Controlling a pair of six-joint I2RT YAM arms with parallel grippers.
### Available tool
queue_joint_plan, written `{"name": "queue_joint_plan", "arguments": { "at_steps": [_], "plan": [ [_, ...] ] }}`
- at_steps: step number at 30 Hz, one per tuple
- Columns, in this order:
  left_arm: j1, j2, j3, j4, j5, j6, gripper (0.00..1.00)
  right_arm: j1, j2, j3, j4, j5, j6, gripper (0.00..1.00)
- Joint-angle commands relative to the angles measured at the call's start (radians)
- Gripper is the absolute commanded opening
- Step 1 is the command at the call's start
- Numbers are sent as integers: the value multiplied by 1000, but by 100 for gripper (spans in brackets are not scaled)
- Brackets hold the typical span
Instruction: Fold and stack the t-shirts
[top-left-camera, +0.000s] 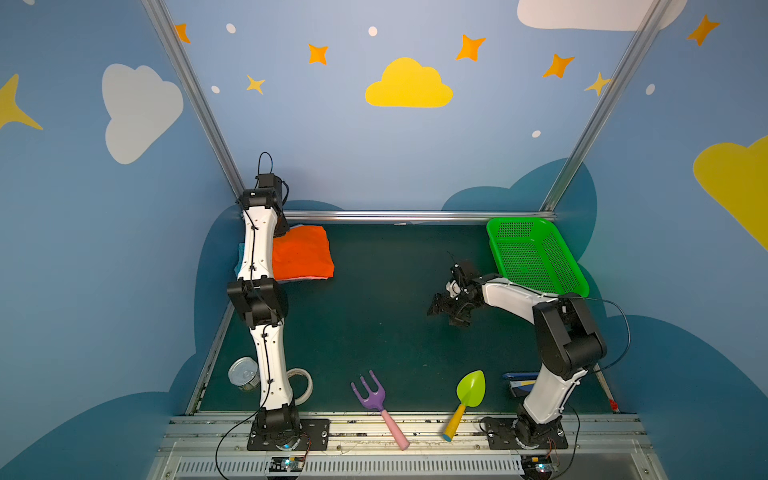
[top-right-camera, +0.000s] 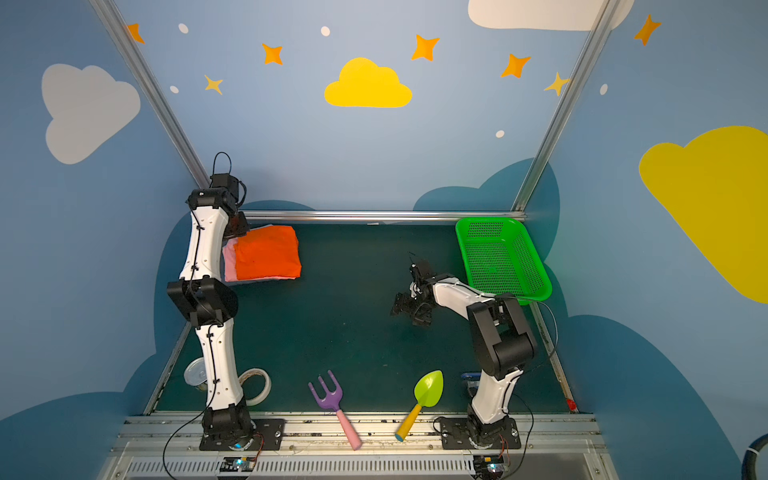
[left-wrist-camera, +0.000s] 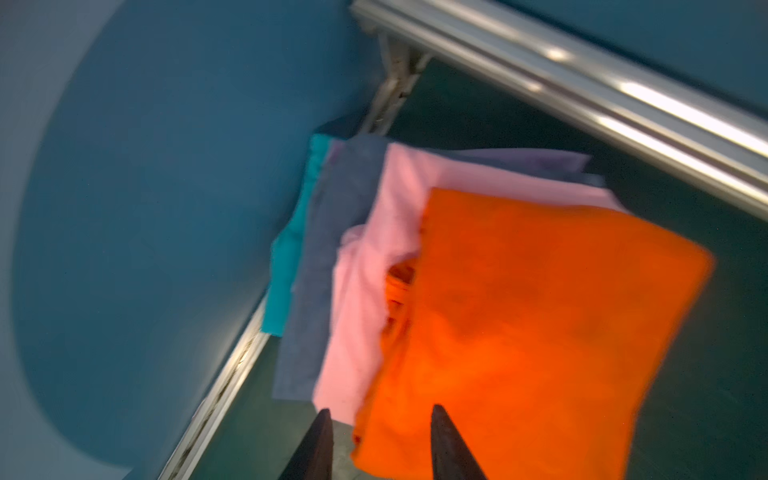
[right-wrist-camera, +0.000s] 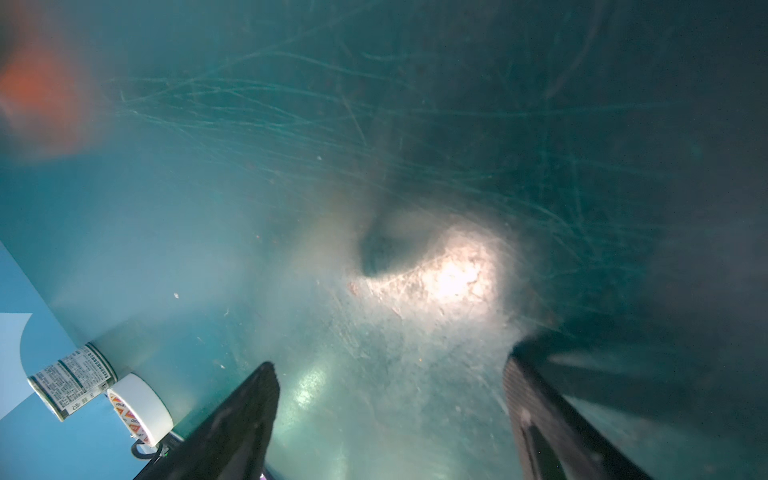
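We take the green perforated basket (top-left-camera: 559, 259) (top-right-camera: 528, 257) as our marker. It sits on the dark green table (top-left-camera: 374, 324) against the back rail.

The t-shirts lie in a stack straight across the table from the basket, in the opposite back corner and well apart from it. The folded orange t-shirt (top-left-camera: 301, 257) (top-right-camera: 268, 257) (left-wrist-camera: 519, 332) is on top. Under it, the left wrist view shows the layers fanned out. The pink t-shirt (left-wrist-camera: 395, 199) (top-right-camera: 229, 262) comes next, then the grey-blue t-shirt (left-wrist-camera: 332, 249). The teal t-shirt (left-wrist-camera: 286, 266) is lowest and farthest from the basket. That view is blurred, so we cannot read the folds closely.

The left gripper (left-wrist-camera: 380, 413) hangs over the stack. Its fingertips (left-wrist-camera: 440, 432) stand apart and no cloth is pinched between them, so it is released. In both top views the left arm hides it.

The right gripper (top-left-camera: 451, 309) (right-wrist-camera: 390, 365) hovers low over bare table near the basket, on the side facing the stack. Its fingers are spread wide with nothing between them.

Toward the front edge, well apart from the basket, lie a purple toy rake (top-left-camera: 368, 390) and a green toy trowel (top-left-camera: 471, 388). A tin can (top-left-camera: 243, 374) (right-wrist-camera: 70, 382) and a roll of tape (top-left-camera: 303, 384) (right-wrist-camera: 141, 407) sit in the front corner diagonally opposite the basket.
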Motion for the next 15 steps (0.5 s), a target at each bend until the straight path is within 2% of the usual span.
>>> {"name": "queue_joint_plan", "arguments": {
  "at_steps": [1, 4, 7, 9, 11, 13, 15],
  "plan": [
    [69, 75, 104, -199, -229, -159, 35, 32, 69, -53, 22, -17, 0, 86],
    [99, 20, 104, -230, -116, -186, 32, 36, 44, -50, 9, 8, -8, 86],
    [72, -126, -98, -138, -72, -194, 33, 36, -37, -37, -17, 72, -23, 86],
    [36, -265, -327, -20, -74, -195, 36, 36, -126, -36, -35, 139, -28, 86],
    [-1, -446, -616, 171, -62, -195, 40, 35, -241, -41, -53, 231, -42, 86],
    [-20, -621, -862, 341, -30, -211, 51, 30, -349, -49, -62, 311, -65, 86],
    [-24, -776, -1087, 493, -2, -281, 63, 22, -455, -67, -44, 360, -107, 87]
  ]
}}
